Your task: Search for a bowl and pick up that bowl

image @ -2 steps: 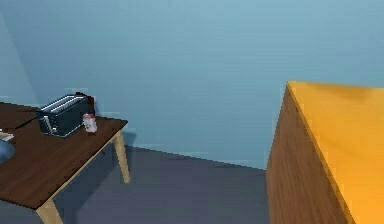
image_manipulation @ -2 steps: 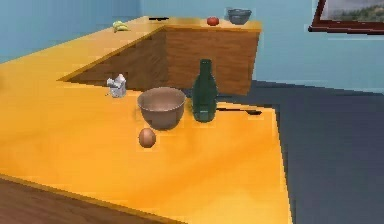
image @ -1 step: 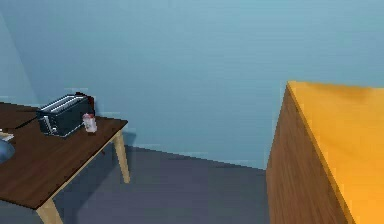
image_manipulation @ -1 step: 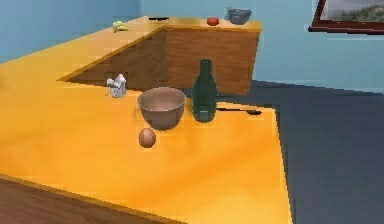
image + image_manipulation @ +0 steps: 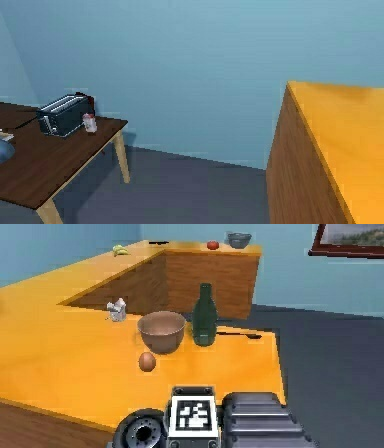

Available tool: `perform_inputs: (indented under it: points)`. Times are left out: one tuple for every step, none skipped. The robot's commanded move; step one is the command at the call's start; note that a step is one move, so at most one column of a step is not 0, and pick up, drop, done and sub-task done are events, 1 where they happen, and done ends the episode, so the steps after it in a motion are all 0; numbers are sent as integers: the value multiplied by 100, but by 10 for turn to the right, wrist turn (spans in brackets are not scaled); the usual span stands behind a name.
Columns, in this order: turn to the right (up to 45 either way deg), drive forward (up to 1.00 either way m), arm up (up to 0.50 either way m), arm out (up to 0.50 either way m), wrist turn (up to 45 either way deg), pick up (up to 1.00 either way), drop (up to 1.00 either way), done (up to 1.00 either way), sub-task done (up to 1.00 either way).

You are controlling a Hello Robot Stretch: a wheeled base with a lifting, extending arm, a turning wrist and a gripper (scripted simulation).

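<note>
A brown bowl stands on the orange counter in the arm side view, near its back edge. Beside it rises a dark green bottle, and a small brown egg-shaped thing lies just in front of the bowl. A second, grey bowl sits on the far stretch of counter by the wall. At the bottom edge I see the arm's white marker square and, left of it, the gripper's dark body. Its far end is not clear, so I cannot tell whether it holds anything.
A small white-grey thing and a dark utensil also lie on the counter, and a red fruit lies at the back. The forward view shows a dark wooden table with a toaster, the counter's end, and open floor between.
</note>
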Motion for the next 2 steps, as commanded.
perform_inputs:
  points:
    - [0,0,0,32,0,0,0,0,0]
    - [0,0,0,0,450,0,0,0,0]
